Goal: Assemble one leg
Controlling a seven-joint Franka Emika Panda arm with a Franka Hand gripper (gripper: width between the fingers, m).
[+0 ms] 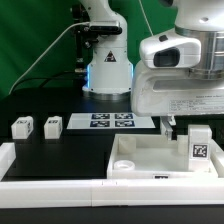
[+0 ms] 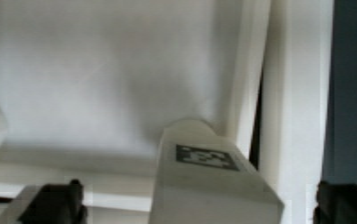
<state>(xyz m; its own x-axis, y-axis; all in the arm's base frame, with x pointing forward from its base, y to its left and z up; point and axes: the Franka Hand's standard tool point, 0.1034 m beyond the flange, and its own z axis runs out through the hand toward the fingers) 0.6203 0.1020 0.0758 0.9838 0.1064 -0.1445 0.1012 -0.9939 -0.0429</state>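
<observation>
The gripper hangs in the right half of the exterior view, its bulky white body filling the upper right of the frame, and its jaws stand wide apart with nothing between them. Just below it a leg stands upright, its black-and-white marker facing the camera, inside the large white tabletop that lies like a shallow tray at the lower right of the frame. In the wrist view the same leg rises between the two dark fingertips, which show at the bottom corners of that picture, apart from the post on both sides. Two more legs sit side by side on the black table at the left of the exterior view, well apart from the gripper. The marker board lies flat at the middle of the frame, in front of the arm's base.
</observation>
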